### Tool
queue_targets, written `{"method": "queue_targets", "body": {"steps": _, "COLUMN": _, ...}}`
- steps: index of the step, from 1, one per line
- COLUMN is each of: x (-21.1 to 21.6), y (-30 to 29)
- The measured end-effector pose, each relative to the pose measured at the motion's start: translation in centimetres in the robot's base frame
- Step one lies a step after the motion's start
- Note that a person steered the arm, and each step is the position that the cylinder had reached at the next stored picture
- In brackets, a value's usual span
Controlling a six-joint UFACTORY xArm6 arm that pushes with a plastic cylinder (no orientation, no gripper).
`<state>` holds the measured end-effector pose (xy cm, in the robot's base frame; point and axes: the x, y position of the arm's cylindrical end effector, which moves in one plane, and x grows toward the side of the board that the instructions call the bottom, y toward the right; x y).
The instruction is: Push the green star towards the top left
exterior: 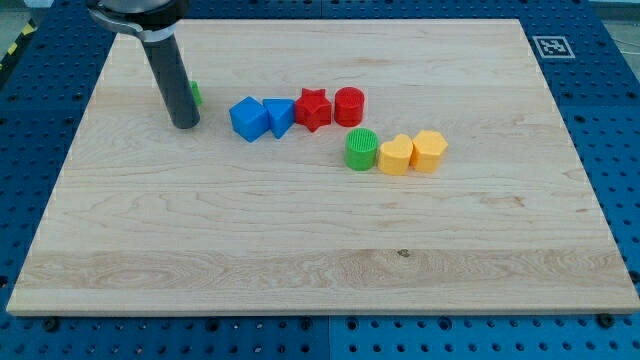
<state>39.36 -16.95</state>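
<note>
The green star (196, 93) is almost wholly hidden behind my rod; only a green sliver shows at the rod's right edge, in the upper left of the wooden board (300, 260). My tip (185, 124) rests on the board just below and in front of the star, touching or nearly touching it. The rod runs up to the arm's dark end at the view's top left.
A row to the right of the tip: blue cube (248, 119), blue triangle block (279, 116), red star (313, 108), red cylinder (349, 106). Below them: green cylinder (361, 149), yellow block (395, 155), yellow hexagon block (429, 150). A marker tag (550, 46) sits at the top right.
</note>
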Motion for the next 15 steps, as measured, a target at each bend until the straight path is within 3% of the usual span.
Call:
{"method": "queue_targets", "body": {"steps": 1, "x": 0.0, "y": -0.1}}
{"method": "queue_targets", "body": {"steps": 5, "x": -6.6, "y": -2.8}}
{"method": "queue_targets", "body": {"steps": 11, "x": -11.0, "y": -2.6}}
{"method": "queue_targets", "body": {"steps": 13, "x": -11.2, "y": -2.3}}
{"method": "queue_targets", "body": {"steps": 15, "x": -9.5, "y": 2.1}}
